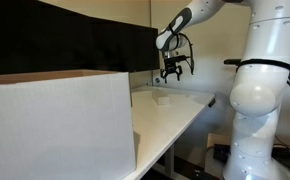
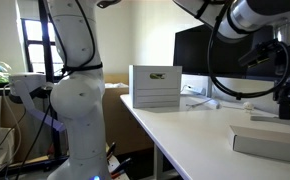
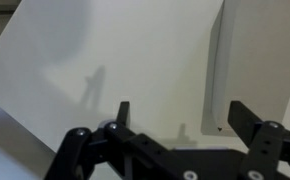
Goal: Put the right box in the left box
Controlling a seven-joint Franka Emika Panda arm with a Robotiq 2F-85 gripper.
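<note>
The right box point(image 1: 162, 99) is a small white box lying flat on the white table point(image 1: 185, 120); it also shows low and close in an exterior view point(image 2: 270, 142). The left box, a very large white carton with brown top edges point(image 1: 55, 125), fills the near end of the table and looks small at the far end in an exterior view point(image 2: 155, 88). My gripper point(image 1: 173, 70) hangs open a little above the small box. In the wrist view the gripper point(image 3: 185, 118) has bare table between its fingers, and the small box point(image 3: 265, 50) lies off by the right finger.
The robot's white base point(image 1: 264, 164) stands beside the table's long edge. A dark panel point(image 1: 85, 45) runs behind the table. A monitor point(image 2: 195, 50) and small items point(image 2: 197, 100) sit near the carton. Cables point(image 2: 245, 85) loop down from the arm.
</note>
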